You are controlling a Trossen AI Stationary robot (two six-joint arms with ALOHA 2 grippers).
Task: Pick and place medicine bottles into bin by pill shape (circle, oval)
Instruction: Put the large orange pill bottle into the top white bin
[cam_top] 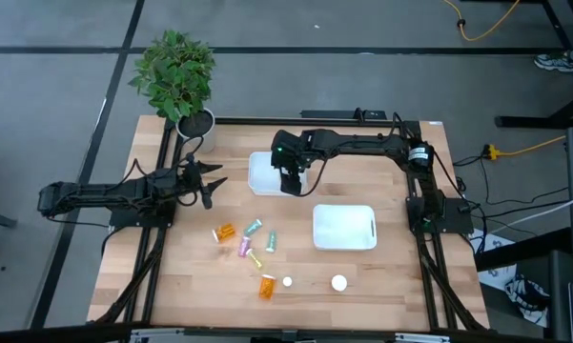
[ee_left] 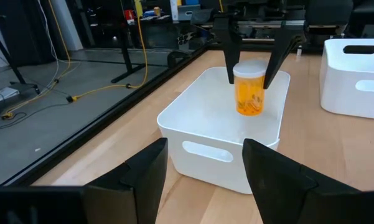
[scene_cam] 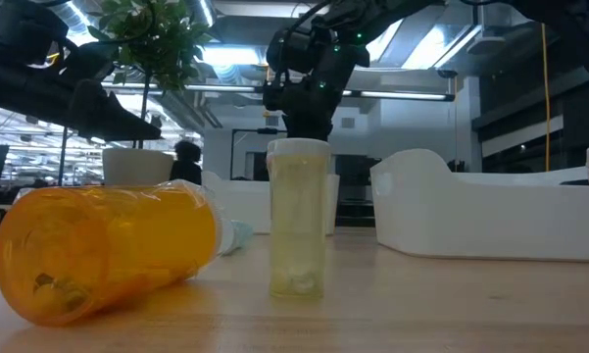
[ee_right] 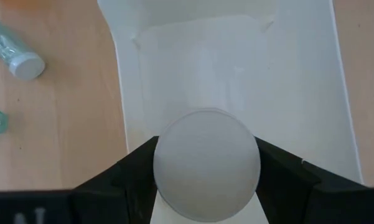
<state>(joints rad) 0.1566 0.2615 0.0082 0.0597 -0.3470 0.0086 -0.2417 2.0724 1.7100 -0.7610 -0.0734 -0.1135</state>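
On the wooden table (cam_top: 381,272), right end effector (ee_left: 251,73) holds an orange bottle (ee_left: 249,90) over a white bin (ee_left: 202,134)

Two dark, near-black arms, built from slim tubular links with chunkier blocky joints. Right arm (cam_top: 362,145): a green indicator light glows on the wrist housing, a pale ring band marks the shoulder joint, black cables trail from its base block. Left arm (cam_top: 114,195): same dark finish, boxy base. Left gripper (ee_left: 202,180): two matte black, wedge-shaped fingers with flat inner faces. Right gripper (ee_right: 206,163): matching black angular fingers.
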